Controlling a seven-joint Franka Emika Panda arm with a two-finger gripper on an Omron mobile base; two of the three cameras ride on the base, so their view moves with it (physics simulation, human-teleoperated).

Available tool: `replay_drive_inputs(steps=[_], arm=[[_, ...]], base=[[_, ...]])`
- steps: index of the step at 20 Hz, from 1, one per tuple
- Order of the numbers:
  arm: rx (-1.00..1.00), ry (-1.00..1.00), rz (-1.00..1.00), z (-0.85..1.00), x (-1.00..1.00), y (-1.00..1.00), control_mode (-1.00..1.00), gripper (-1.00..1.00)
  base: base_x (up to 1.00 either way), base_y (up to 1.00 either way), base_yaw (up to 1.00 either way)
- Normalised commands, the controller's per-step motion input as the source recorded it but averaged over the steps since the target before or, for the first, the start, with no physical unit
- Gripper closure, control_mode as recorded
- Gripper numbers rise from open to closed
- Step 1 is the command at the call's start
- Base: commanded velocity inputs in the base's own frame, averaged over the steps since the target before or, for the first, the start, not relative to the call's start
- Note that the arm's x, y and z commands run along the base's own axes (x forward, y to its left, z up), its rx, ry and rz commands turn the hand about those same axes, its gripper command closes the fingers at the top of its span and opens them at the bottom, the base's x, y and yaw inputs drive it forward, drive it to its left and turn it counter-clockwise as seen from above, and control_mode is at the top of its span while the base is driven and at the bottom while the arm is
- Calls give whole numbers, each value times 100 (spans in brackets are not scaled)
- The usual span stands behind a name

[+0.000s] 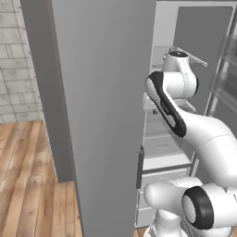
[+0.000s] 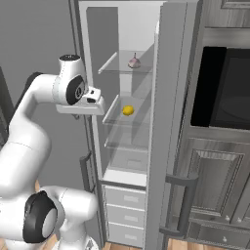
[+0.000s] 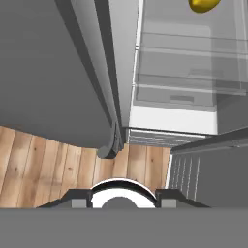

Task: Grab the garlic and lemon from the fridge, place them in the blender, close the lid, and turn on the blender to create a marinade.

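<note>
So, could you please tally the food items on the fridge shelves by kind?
Garlic: 1, on the upper glass shelf.
Lemon: 1, on the shelf below.
Total: 2

Your arm [image 1: 203, 134] beside the fridge [image 1: 106, 115], glossy white rounded shells, dark grey bands at the joints, a black round cap on the lowest joint by the fridge's drawers, a flat pale grey hand block [image 2: 83, 105] facing its shelves.

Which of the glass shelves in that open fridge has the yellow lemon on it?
The middle glass shelf holds the lemon; the top shelf above carries the pale garlic instead.
</note>
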Motion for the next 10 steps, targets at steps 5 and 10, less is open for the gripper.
replay_drive_inputs(steps=[5,10], arm=[[1,-19,-5,0,-11,-23,-100,-100],[9,-23,-37,13,-6,-93,-100,-100]], base=[[0,0,0],[0,0,0]])
